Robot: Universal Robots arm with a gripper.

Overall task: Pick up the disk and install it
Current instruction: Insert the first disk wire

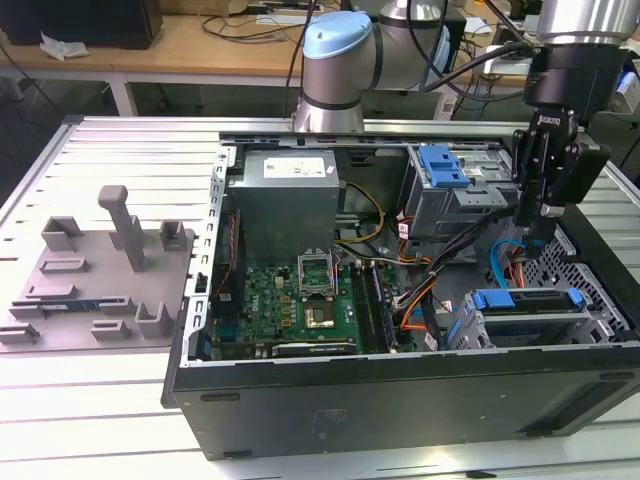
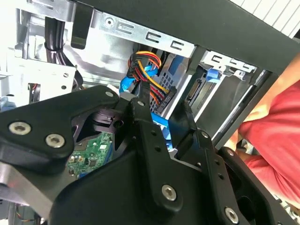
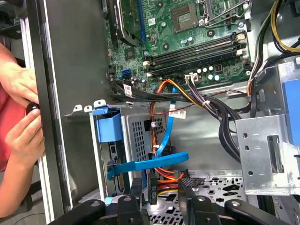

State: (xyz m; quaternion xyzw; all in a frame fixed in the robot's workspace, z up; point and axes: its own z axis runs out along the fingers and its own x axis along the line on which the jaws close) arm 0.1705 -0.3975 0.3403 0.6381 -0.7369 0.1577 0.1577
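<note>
Now | disk point(image 1: 525, 300) in cage point(image 1: 608, 322) | hand point(image 1: 536, 226) just above it, jaws apart

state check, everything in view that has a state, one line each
case: lying on its side, side panel off, inside exposed
disk: in the drive cage with its blue carrier, not gripped
gripper: open, empty, low over the cables beside the cage
blue cable: loose across the cage wall; whether it is plugged in cannot be told
person's hands: at the case's outer wall

open computer case point(image 1: 400, 400), grey fixture point(image 1: 110, 285)
</note>
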